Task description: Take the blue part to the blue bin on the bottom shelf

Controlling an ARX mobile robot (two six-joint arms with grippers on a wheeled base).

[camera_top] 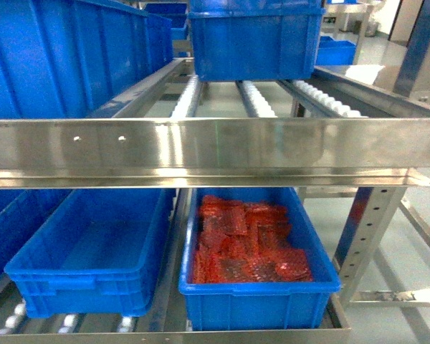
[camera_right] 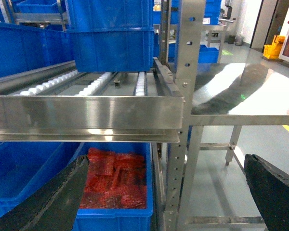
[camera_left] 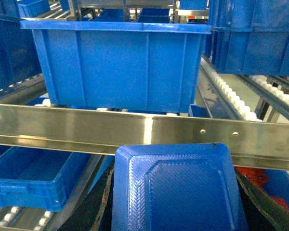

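Observation:
The blue part [camera_left: 176, 197], a flat textured square tray, fills the lower left wrist view. My left gripper [camera_left: 173, 179] is shut on it, a black finger [camera_left: 102, 207] on either side, in front of the upper steel rail [camera_left: 144, 132]. Below, on the bottom shelf [camera_top: 272, 334], an empty blue bin [camera_top: 93, 251] sits left, also seen low in the left wrist view as the blue bin [camera_left: 33, 173]. My right gripper [camera_right: 166, 163] hangs open and empty by the rack's right post. Neither gripper shows in the head view.
A second blue bin [camera_top: 258, 287] full of red parts [camera_top: 247, 244] sits right of the empty one. Large blue bins [camera_top: 254, 43] stand on the upper roller shelf behind the rail [camera_top: 201, 154]. A steel side table [camera_right: 241, 96] stands right of the rack post [camera_right: 183, 144].

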